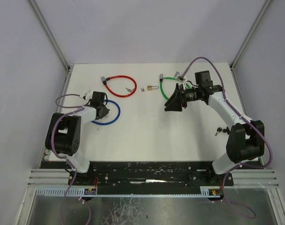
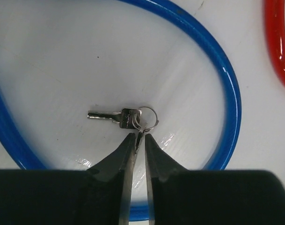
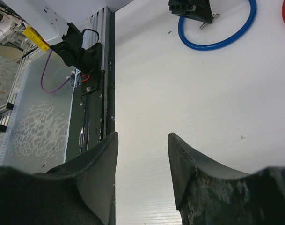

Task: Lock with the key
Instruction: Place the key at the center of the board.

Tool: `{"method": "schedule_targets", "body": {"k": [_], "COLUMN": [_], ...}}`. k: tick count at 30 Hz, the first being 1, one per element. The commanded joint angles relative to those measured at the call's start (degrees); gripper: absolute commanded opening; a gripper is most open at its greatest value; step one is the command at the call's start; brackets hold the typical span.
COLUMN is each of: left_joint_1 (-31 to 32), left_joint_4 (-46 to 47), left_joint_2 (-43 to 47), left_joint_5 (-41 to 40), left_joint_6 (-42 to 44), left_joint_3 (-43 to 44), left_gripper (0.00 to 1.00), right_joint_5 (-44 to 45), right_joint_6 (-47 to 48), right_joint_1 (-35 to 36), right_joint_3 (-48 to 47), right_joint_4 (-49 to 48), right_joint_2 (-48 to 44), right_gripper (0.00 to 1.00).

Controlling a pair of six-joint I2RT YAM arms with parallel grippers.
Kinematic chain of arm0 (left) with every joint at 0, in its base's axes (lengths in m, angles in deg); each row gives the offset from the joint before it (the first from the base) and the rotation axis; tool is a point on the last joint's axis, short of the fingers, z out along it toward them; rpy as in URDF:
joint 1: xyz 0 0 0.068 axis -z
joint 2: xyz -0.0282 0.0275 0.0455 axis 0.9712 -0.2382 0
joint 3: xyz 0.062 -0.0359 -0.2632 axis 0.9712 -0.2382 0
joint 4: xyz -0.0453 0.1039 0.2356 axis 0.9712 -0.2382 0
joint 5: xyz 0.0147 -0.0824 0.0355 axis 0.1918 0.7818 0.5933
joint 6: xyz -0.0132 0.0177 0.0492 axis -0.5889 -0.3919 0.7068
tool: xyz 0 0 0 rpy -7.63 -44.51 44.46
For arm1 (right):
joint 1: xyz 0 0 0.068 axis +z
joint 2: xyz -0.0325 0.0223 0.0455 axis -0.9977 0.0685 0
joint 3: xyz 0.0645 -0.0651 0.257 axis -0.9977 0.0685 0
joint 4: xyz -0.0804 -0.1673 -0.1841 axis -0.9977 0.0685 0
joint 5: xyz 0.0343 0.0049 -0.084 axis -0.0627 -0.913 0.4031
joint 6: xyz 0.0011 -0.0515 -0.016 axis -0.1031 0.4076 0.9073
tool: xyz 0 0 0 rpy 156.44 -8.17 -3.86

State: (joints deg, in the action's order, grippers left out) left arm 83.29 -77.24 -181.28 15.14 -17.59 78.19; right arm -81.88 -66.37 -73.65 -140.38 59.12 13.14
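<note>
In the left wrist view a small bunch of silver keys [image 2: 115, 116] on a ring [image 2: 149, 117] lies on the white table inside the loop of a blue cable lock [image 2: 229, 93]. My left gripper [image 2: 138, 138] is shut on one thin key of the bunch, which stands edge-on between the tips. From above, the left gripper [image 1: 104, 112] sits within the blue cable lock [image 1: 115, 112]. A small brass padlock [image 1: 152, 87] lies at the back centre. My right gripper [image 1: 172, 104] hovers right of centre, open and holding nothing [image 3: 142, 140].
A red cable lock [image 1: 119, 86] with a small key [image 1: 129, 89] beside it lies at the back left, a green cable lock [image 1: 170, 87] at the back right. A dark key [image 1: 220, 131] lies by the right arm. The table's near rail [image 3: 98, 70] shows in the right wrist view.
</note>
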Motion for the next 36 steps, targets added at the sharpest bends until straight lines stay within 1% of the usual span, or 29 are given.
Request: {"method": "schedule_targets", "body": {"k": [1,2,5,6,9,13,17,18,19,20,24,26,30,32,33,34,35,36], "left_joint_1": [-0.5,-0.4,-0.5,-0.5,-0.5,-0.6,-0.5,-0.5,-0.6,-0.5,-2.2,-2.5,-2.0,-0.6,0.7,2.6,4.8,6.9], "left_joint_4": [-1.5,-0.8,1.9,3.0,6.2,12.3,17.3,18.7,20.7,22.8,29.2,31.4,31.6,30.5,29.3,28.1,27.1,26.4], "left_joint_2": [1.6,2.4,5.6,6.9,11.2,18.2,25.8,28.0,29.4,30.4,32.1,32.4,33.9,34.2,33.9,33.2,32.2,30.6], "left_joint_5": [-1.5,-1.1,0.0,0.4,2.9,7.8,11.4,12.4,13.2,13.9,18.7,21.8,24.6,24.2,22.7,20.6,18.8,17.0], "left_joint_6": [0.1,0.5,1.6,1.8,3.3,6.1,8.5,8.9,8.7,8.0,5.4,5.9,7.8,9.2,10.5,12.4,14.8,17.2], "left_joint_3": [0.7,0.2,-2.4,-3.4,-6.3,-11.1,-14.6,-15.4,-16.5,-17.9,-20.3,-20.2,-18.9,-17.8,-17.0,-15.9,-14.6,-13.3], "left_gripper": [0.19,0.21,0.35,0.39,0.43,0.60,0.77,0.83,0.93,0.99,1.00,1.00,1.00,1.00,1.00,1.00,1.00,1.00], "right_joint_5": [-0.2,-0.2,0.0,0.1,1.0,3.0,6.8,7.9,9.1,10.5,17.4,21.7,31.9,39.1,42.9,46.4,48.7,48.8], "right_joint_6": [0.1,0.1,0.2,0.2,1.0,4.8,8.7,9.9,11.1,12.9,16.6,18.2,19.3,19.2,19.0,18.7,17.6,15.6], "right_joint_1": [0.2,0.2,0.1,0.2,0.2,0.2,0.2,0.2,0.2,0.2,0.1,0.1,0.1,0.1,0.1,0.1,-0.2,-1.1], "right_joint_3": [-0.8,-0.8,-0.6,-0.6,-0.6,-0.7,-1.6,-2.1,-2.7,-3.5,-5.2,-5.8,-7.3,-6.8,-6.6,-6.9,-7.9,-9.3], "right_joint_4": [-1.1,-1.1,-1.2,-1.2,-1.0,0.9,3.6,4.7,5.6,6.7,9.3,10.2,9.5,6.2,4.2,2.8,2.0,1.7], "right_joint_2": [-0.1,-0.2,-0.2,-0.4,-0.6,-1.4,-2.3,-2.5,-2.8,-3.0,-4.7,-5.7,-8.0,-9.5,-10.1,-10.3,-9.9,-9.2], "right_gripper": [0.53,0.53,0.53,0.53,0.53,0.52,0.52,0.52,0.52,0.52,0.53,0.54,0.57,0.59,0.61,0.65,0.71,0.81]}}
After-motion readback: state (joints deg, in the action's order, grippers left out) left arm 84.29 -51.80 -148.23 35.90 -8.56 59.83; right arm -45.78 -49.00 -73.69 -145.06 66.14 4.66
